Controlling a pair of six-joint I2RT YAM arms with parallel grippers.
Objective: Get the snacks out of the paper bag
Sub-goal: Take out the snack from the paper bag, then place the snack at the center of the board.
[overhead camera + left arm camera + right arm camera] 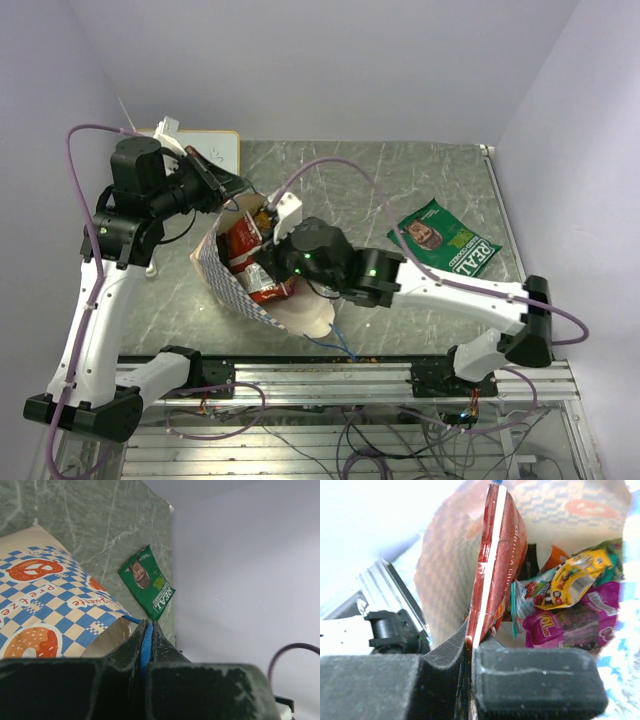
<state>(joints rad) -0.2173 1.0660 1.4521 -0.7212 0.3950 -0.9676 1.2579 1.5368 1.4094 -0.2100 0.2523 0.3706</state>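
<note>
The paper bag (232, 292) lies in the middle of the table with its mouth held open. My left gripper (226, 190) is shut on the bag's blue cord handle (145, 647) and holds the rim up; the checkered band (45, 605) shows beside it. My right gripper (268, 264) is inside the bag's mouth, shut on the edge of a glossy red-brown packet (497, 565). Deeper in the bag lie a yellow candy packet (572, 577) and a purple packet (570, 625). A green chip bag (445, 238) lies flat on the table at the right, outside the bag; it also shows in the left wrist view (147, 582).
A small whiteboard (225, 148) lies at the back left behind the left arm. White walls close in the table at the back and right. An aluminium rail (330, 375) with cables runs along the near edge.
</note>
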